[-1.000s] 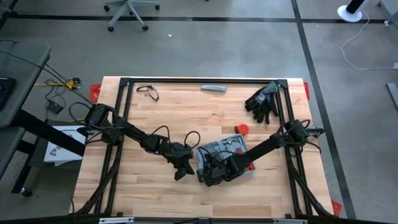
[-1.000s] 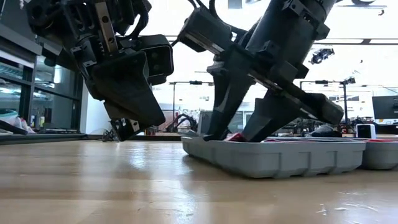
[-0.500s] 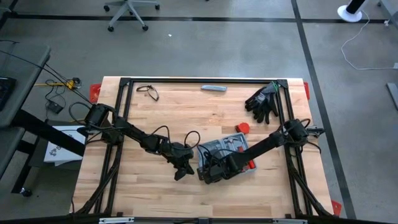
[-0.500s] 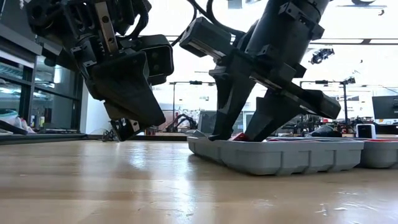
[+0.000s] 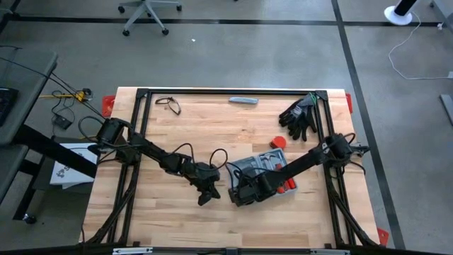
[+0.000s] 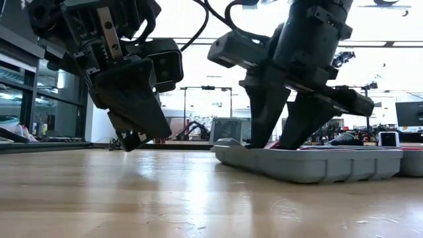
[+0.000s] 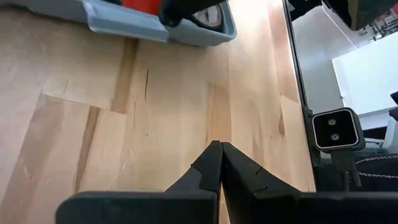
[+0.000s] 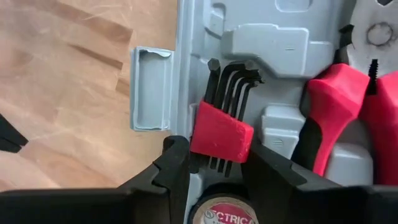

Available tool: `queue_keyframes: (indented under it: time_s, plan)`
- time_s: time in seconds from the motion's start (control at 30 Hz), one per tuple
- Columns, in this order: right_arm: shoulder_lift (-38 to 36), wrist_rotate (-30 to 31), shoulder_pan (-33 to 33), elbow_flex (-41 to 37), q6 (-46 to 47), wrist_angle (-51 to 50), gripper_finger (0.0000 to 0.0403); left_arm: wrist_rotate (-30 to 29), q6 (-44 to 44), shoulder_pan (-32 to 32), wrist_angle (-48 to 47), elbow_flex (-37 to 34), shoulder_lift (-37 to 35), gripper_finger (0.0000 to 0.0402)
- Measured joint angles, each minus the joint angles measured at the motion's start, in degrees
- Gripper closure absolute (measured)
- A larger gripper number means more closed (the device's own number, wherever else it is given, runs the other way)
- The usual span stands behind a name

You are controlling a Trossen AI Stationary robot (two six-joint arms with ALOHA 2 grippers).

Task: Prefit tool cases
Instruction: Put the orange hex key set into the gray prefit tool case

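The open grey-blue tool case (image 5: pixel 267 170) lies flat on the wooden table, right of centre, with red-handled tools in its recesses. My right gripper (image 8: pixel 217 158) stands over the case's near-left end, pointing steeply down, part open around a red holder of black hex keys (image 8: pixel 221 134). The case's small latch tab (image 8: pixel 151 87) juts from its edge beside the holder. My left gripper (image 5: pixel 207 191) hangs shut just above the bare table, left of the case, touching nothing. My right gripper has the red hex-key holder's two side faces (image 8: pixel 198 146) between its two fingers. The fingers (image 6: pixel 264 122) come from above, slanting steeply down into the case. The holder sits in its recess in the case, which rests on the table.
A red round piece (image 5: pixel 278 142) lies just beyond the case. Black gloves (image 5: pixel 300 117) sit at the far right, a slim grey bar (image 5: pixel 243 100) and spectacles (image 5: pixel 168 105) along the far edge. Black frame rails (image 5: pixel 139 127) border the table.
My right gripper has gone toward the table's right edge and tipped more upright, staying part open around the holder. The case has slid along the table with it and turned about, its near-left end now farther from my left gripper.
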Motion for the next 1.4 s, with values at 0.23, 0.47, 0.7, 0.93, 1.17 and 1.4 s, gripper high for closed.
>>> queue_keyframes:
  time_s: [0.23,0.47,0.7,0.93,1.17,1.4]
  plan:
    - [-0.13,-1.52,-1.26,0.0,-2.07,0.52,0.0267,0.02,-0.02,0.02,-0.18,0.0,0.0,0.0402]
    - [-0.96,-2.71,-2.36,0.0,-4.39,0.45,0.0267,0.48,-0.02,0.02,-0.7,0.0,0.0,0.0401]
    - [-1.25,-2.58,-3.23,0.0,-5.96,0.29,0.0267,1.24,0.38,0.0,-1.61,0.0,0.0,0.0401]
    - [-1.33,-2.55,-3.36,0.0,-6.12,-0.57,0.0267,1.37,0.47,0.0,-1.93,0.0,0.0,0.0401]
    - [-1.44,-3.68,-3.36,0.07,-5.98,-3.98,0.0267,1.44,1.1,0.0,-2.19,0.0,0.0,0.0401]
    - [-3.18,-2.25,-3.34,0.09,-5.98,-7.12,0.0267,1.44,1.51,0.0,-3.81,0.0,0.0,0.0401]
